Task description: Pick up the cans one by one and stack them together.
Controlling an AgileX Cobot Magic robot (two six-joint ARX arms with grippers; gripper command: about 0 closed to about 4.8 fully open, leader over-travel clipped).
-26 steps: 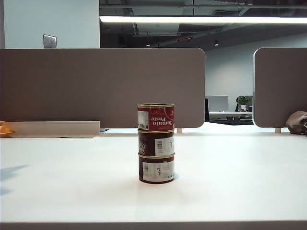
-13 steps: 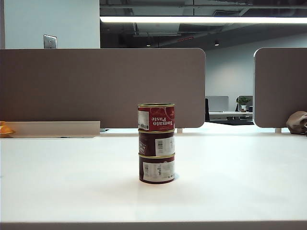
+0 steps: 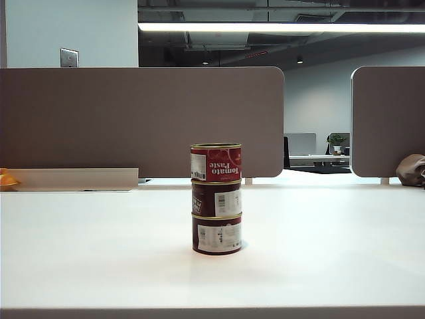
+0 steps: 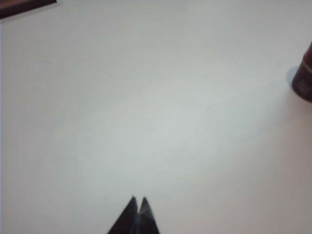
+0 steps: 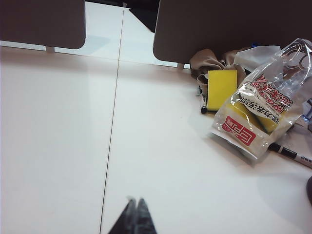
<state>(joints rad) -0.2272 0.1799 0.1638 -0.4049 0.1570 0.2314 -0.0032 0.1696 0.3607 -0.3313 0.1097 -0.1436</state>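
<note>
**Ana:** Since all three cans stand in one column near the middle of the white table [image 3: 80,252], I'd judge the stacking itself finished. The red "Tomato Paste" can [image 3: 216,163] sits on top, its label upside down, resting on the middle maroon can [image 3: 216,198], which rests on the bottom maroon can [image 3: 217,234]. Rims look squarely seated, with no lean that I can make out.

**Ben:** And the arms?

**Ana:** Neither shows in the exterior view. The left gripper [image 4: 137,204] hangs over bare table with its tips pressed together and nothing between them; a sliver of a dark can with a gold rim [image 4: 304,78] shows at the edge of its wrist view, well apart from the tips. The right gripper [image 5: 136,204] is likewise pinched closed and empty, above the table, looking towards a yellow sponge [image 5: 222,87], a printed plastic bag [image 5: 258,112] and a marker pen [image 5: 290,154] lying off to the side by a grey divider [image 5: 234,24].

**Ben:** So what is left to do?

**Ana:** Little, I think. Any next move only calls for keeping both arms clear of the stack, since a nudge could topple it.
</note>
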